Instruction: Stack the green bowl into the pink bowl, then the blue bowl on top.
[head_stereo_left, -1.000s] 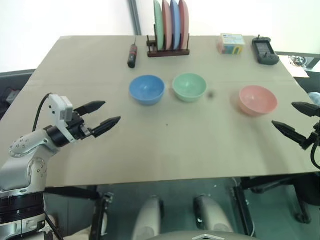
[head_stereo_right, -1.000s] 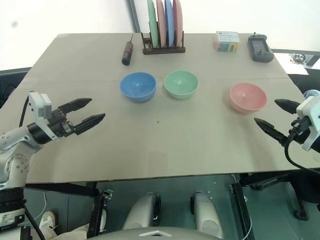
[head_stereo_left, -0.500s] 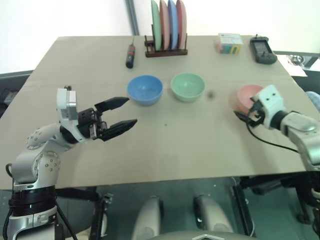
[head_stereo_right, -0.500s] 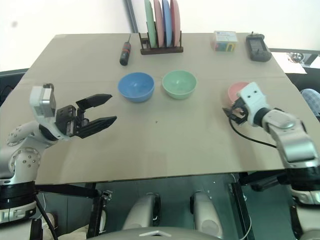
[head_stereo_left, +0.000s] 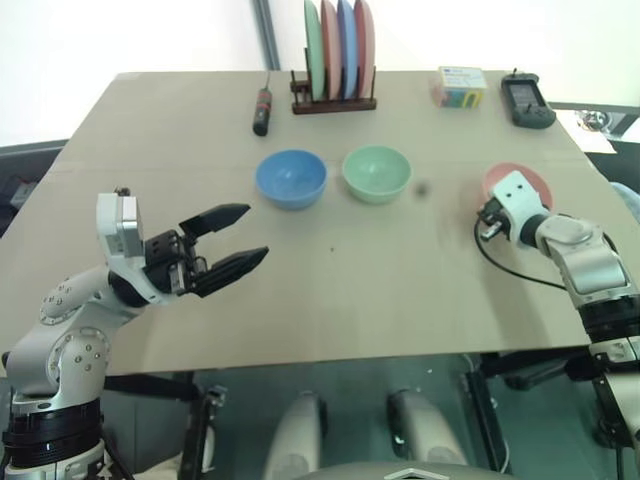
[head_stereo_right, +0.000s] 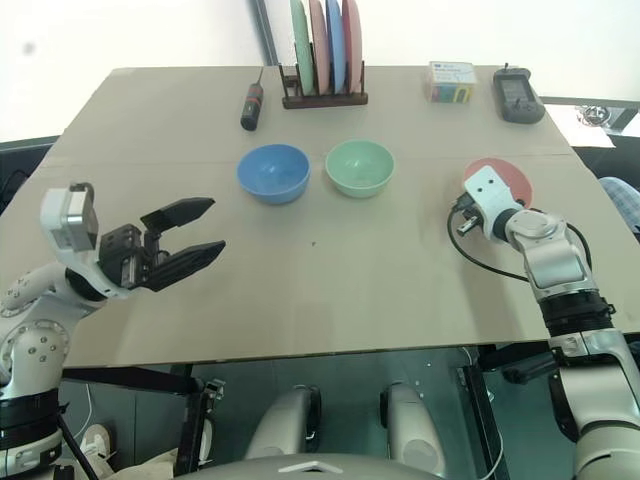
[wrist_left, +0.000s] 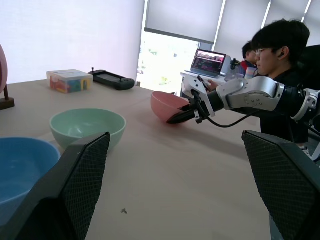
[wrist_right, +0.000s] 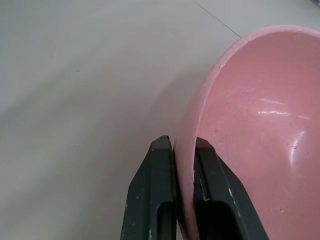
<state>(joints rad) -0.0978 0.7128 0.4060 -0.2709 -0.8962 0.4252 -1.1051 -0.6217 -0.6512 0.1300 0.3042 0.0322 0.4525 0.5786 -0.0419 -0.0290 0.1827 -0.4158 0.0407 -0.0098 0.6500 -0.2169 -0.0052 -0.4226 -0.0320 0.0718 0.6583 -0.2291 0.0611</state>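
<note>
Right tool (wrist_right: 184, 150): closed on the near rim of the pink bowl (wrist_right: 260, 125); one finger (wrist_right: 159, 180) is set outside the wall, the other inside; seen at the right of the head view, at the bowl's lower left edge.
Left tool (head_stereo_left: 232, 240): held wide open and empty; seen at the lower left of the head view, above the worktop (head_stereo_left: 350, 300), well apart from the bowls.
Pink bowl: placed at the right of the head view; tilted up off the worktop on one side, as seen in the left wrist view; nothing is stacked in it.
Green bowl (head_stereo_left: 376, 173): stood upright at the upper centre of the head view, between the other two bowls; apart from the pink bowl.
Blue bowl (head_stereo_left: 291, 179): stood upright just left of the green bowl; not touching it.
Plate rack (head_stereo_left: 335, 100): placed at the top centre; four plates are held on edge.
Screwdriver (head_stereo_left: 263, 109): laid left of the rack.
Box (head_stereo_left: 461, 86): placed at the upper right; a black device (head_stereo_left: 526, 100) is laid beside it.
People (wrist_left: 280, 50): seated behind a laptop (wrist_left: 207, 62), seen in the left wrist view.
</note>
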